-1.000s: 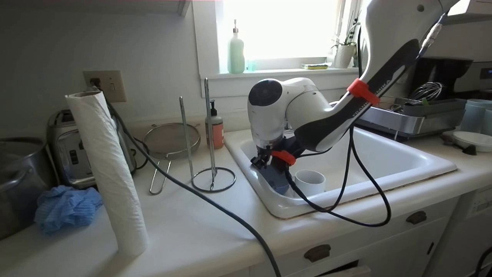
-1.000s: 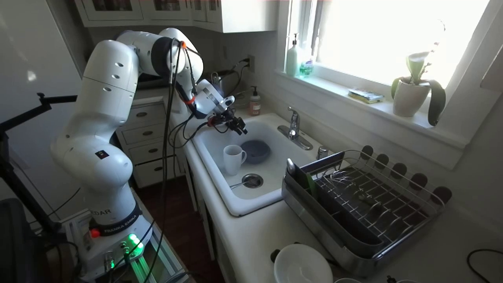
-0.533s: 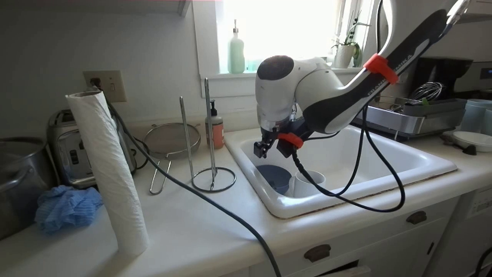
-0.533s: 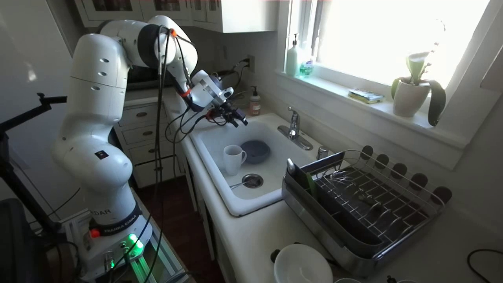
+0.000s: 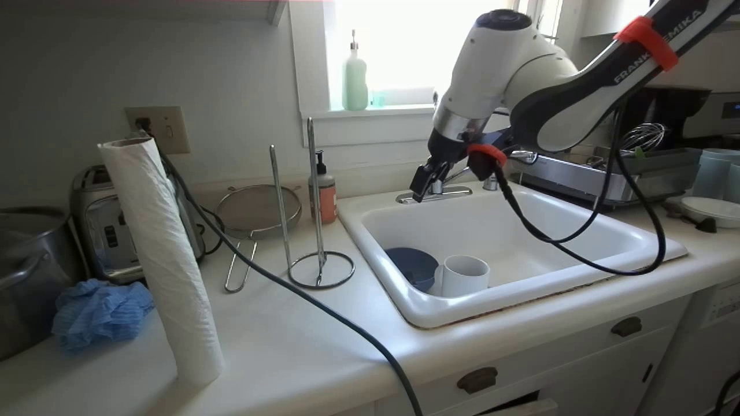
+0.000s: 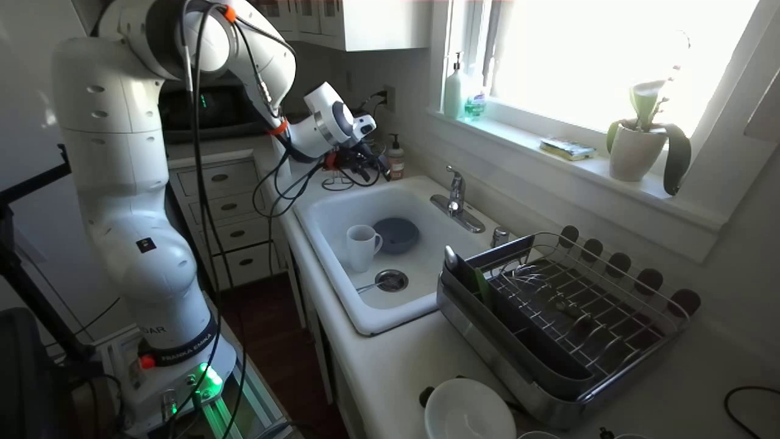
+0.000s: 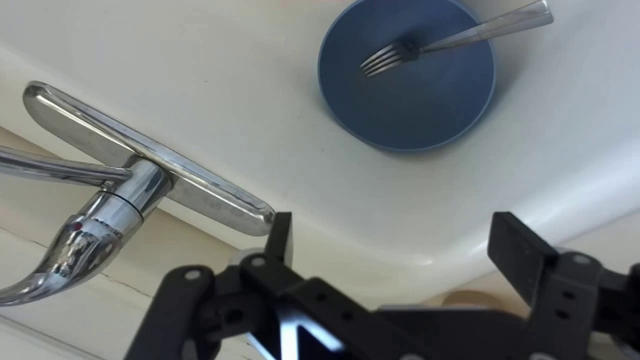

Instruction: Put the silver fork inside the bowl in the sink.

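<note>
The silver fork shows in the wrist view with its tines inside the blue bowl and its handle extending out over the rim. I cannot make the fork out clearly in the exterior views. The bowl stands in the white sink in both exterior views, beside a mug. My gripper is open and empty, its two fingers wide apart. It also hangs above the sink in both exterior views, raised well clear of the bowl.
A white mug touches or nearly touches the bowl. A thin silver utensil lies by the drain. The chrome faucet is close to my gripper. A dish rack, soap bottle and wire stand are around the sink.
My gripper has risen from just over the bowl, away from it, and has tilted. In an exterior view it has moved up and right. The bowl and mug have not moved.
</note>
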Controlling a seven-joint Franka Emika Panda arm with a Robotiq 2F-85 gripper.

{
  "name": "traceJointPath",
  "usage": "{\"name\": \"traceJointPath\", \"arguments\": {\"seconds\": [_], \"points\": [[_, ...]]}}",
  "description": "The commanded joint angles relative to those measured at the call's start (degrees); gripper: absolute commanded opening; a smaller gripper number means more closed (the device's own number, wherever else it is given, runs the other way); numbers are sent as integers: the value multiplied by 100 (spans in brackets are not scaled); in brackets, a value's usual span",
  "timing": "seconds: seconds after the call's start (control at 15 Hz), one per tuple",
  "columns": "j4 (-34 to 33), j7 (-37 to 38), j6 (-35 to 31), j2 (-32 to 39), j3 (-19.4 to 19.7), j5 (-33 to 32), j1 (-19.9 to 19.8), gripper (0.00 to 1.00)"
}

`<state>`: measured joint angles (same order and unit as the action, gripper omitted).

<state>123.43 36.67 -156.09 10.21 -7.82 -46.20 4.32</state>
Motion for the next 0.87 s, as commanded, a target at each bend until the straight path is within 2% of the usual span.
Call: {"name": "traceJointPath", "arguments": {"seconds": [0.0,0.13,0.2,0.27,0.4,0.47,0.8], "points": [[1103,-1383,-861,-963,-228,1476,-503,100],[1562,-1860,-1046,-1299,-420,2325,-681,100],[1786,-2082,-1142,-1475,-80,2758,-291,100],[1908,-2302,-1084,-1633,-90,3184,-227,100],[2055,-2642,-538,-2162,-43,3762,-102,100],[1670,-2281,-890,-1458,-166,3213,-286,100],[1722,-2332,-843,-1520,-172,3278,-271,100]]}}
